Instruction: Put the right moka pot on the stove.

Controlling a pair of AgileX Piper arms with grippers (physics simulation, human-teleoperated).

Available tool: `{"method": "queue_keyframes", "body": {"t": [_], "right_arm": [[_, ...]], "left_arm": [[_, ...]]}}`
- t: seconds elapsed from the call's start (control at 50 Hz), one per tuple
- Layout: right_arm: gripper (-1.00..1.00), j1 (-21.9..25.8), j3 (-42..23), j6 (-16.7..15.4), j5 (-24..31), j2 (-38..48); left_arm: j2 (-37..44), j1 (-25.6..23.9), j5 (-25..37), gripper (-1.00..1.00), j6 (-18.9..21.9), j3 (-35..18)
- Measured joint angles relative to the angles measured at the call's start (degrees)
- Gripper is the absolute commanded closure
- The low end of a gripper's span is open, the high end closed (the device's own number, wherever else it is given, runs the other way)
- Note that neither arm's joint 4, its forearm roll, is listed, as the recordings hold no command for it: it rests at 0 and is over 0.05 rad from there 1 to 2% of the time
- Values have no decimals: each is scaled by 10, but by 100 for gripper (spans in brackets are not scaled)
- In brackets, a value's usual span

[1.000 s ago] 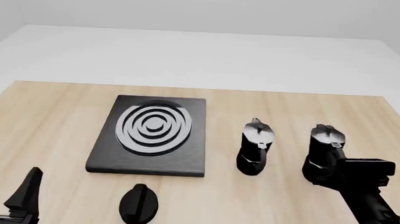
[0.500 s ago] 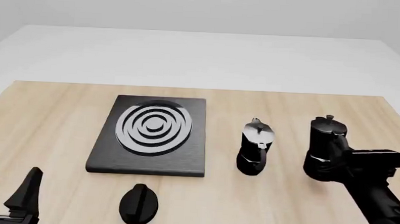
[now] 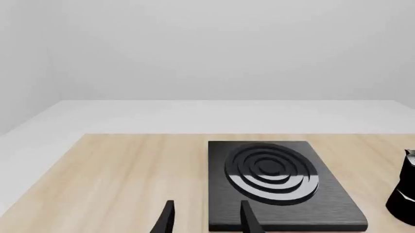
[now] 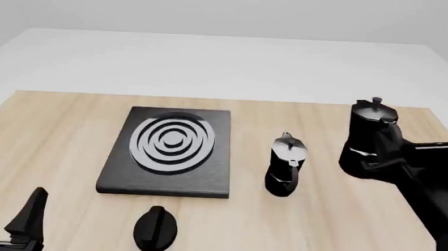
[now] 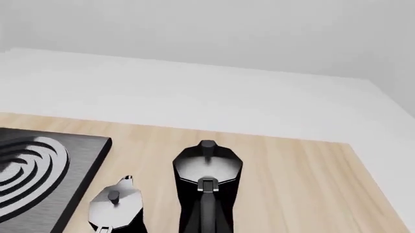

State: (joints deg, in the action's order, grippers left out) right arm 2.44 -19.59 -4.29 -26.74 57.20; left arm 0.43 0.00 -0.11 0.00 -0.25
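While gripped, right moka pot [image 4: 371,140] unlabelled

right moka pot [image 4: 371,137] upright, stove [image 4: 170,151] flat

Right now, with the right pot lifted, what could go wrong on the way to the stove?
1. The other moka pot stands directly between the right moka pot and the stove; a low carry could knock it over.
2. The right end effector seems to hold the pot by its handle side; it may swing or tilt in transit.
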Motion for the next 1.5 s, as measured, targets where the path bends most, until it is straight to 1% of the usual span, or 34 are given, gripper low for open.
{"method": "queue_keyframes", "body": {"t": [0.18, 0.3, 0.88, 1.22, 1.5], "right_arm": [[100, 21, -40, 6, 44, -31], [100, 39, -60, 11, 57, -41], [100, 125, -130, 37, 47, -24], [100, 197, -194, 37, 36, 37], [100, 239, -240, 43, 19, 107]], "left_arm": [[0, 0, 0, -100, 0, 0], [0, 0, 0, -100, 0, 0], [0, 0, 0, -100, 0, 0], [0, 0, 0, -100, 0, 0], [0, 0, 0, -100, 0, 0]]}}
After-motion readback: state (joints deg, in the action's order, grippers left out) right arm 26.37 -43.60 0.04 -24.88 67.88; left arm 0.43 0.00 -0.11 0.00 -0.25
